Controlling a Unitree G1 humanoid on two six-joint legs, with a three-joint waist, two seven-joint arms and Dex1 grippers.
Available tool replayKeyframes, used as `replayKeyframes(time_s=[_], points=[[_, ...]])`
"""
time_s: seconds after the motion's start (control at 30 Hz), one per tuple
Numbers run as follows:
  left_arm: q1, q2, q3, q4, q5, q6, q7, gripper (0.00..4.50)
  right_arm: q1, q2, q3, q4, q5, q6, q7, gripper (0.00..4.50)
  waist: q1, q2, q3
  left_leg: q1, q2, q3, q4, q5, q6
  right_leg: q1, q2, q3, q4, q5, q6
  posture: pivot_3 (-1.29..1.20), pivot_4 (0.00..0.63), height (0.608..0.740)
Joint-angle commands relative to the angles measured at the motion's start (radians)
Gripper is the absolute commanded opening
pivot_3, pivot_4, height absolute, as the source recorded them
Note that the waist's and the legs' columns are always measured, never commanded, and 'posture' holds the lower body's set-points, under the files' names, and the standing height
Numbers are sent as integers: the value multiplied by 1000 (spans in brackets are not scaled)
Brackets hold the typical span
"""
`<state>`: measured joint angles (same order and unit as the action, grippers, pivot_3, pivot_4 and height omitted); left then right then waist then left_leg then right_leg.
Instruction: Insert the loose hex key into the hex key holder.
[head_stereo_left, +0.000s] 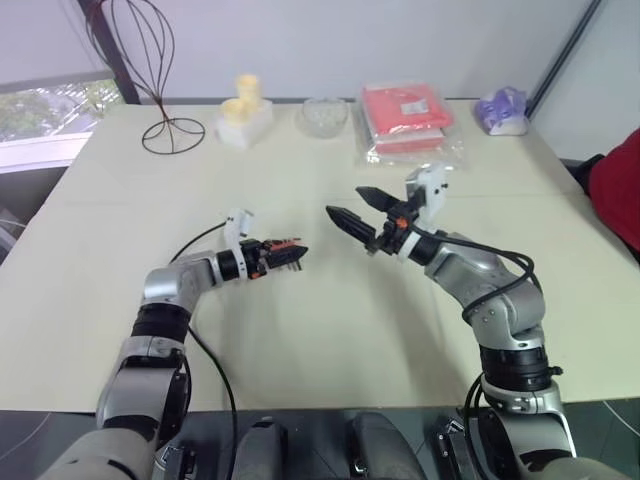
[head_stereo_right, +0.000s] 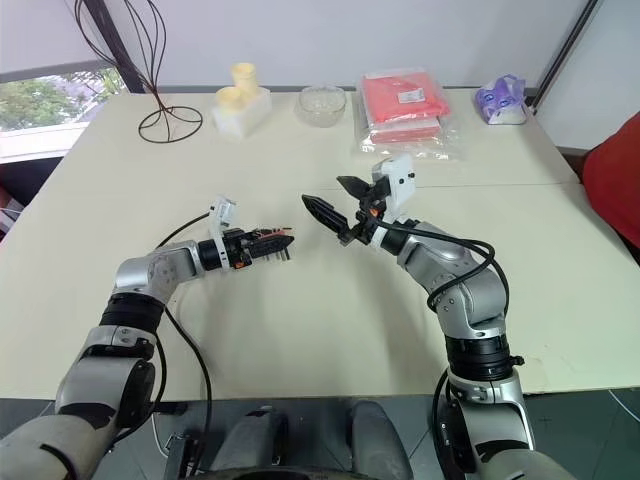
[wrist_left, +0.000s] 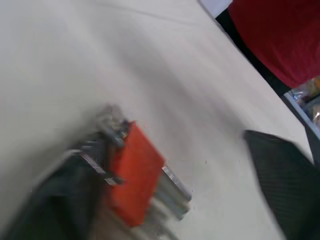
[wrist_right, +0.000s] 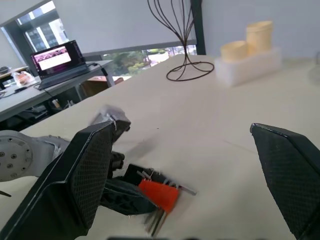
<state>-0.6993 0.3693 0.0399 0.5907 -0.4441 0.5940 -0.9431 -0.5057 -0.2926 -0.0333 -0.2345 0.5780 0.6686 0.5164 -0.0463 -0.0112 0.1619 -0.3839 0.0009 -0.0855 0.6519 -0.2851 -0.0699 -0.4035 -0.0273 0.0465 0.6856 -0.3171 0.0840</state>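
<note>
The hex key holder (wrist_left: 135, 180) is a small red-orange block with a few short dark keys (wrist_right: 156, 220) sticking out of it. It rests against one finger (wrist_left: 60, 205) of my left gripper (head_stereo_left: 290, 254), low over the cream table (head_stereo_left: 330, 320). The other left finger (wrist_left: 285, 185) stands far off, so the jaws are open. I cannot tell the loose hex key apart from the keys at the holder. To the right and higher, my right gripper (head_stereo_left: 345, 200) points at the holder (wrist_right: 159, 194), open, with nothing between its fingers.
Along the table's far edge stand a wire stand (head_stereo_left: 150, 80), a white block with yellow cups (head_stereo_left: 243, 115), a glass bowl (head_stereo_left: 322, 117), red packets in plastic (head_stereo_left: 408, 118) and a purple bag (head_stereo_left: 500, 110). A black cable (head_stereo_left: 190, 245) loops beside my left arm.
</note>
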Motion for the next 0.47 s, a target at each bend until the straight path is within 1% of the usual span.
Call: replayKeyframes(time_s=[0.03, 0.17, 0.23, 0.3, 0.47], points=[[46, 80, -23, 15, 142, -99, 120, 4460, -5, -5, -18, -33, 6, -20, -2, 4500, -6, 0, 0, 1, 0, 0, -1, 0, 0, 0, 0, 0, 0, 0, 0, 0, 150, 740], [127, 192, -80, -112, 259, -216, 149, 4460, 15, -15, -28, -49, 11, -8, -2, 4500, -27, 0, 0, 6, 2, 2, -5, 0, 0, 1, 0, 4, 1, 0, 0, 0, 150, 740], [156, 234, -75, -201, 294, -248, 180, 4460, 24, -16, -29, -53, 12, -6, -3, 4500, -26, 0, 0, 9, 2, 1, -7, -1, 1, 1, 1, 5, 1, 0, 0, 0, 150, 740], [177, 245, -29, -295, 269, -232, 210, 4460, 28, -14, -28, -52, 13, -6, -4, 4500, -21, 1, 1, 9, 5, 0, -7, -1, 2, 1, 1, 5, 1, 0, 0, 0, 150, 740], [291, 208, 111, -564, 115, -142, 241, 4460, 51, -7, -24, -59, 4, -18, -7, 4500, 0, 0, 1, 3, 4, 0, -4, -1, 2, -2, -2, 4, -1, 0, 0, 0, 150, 740]])
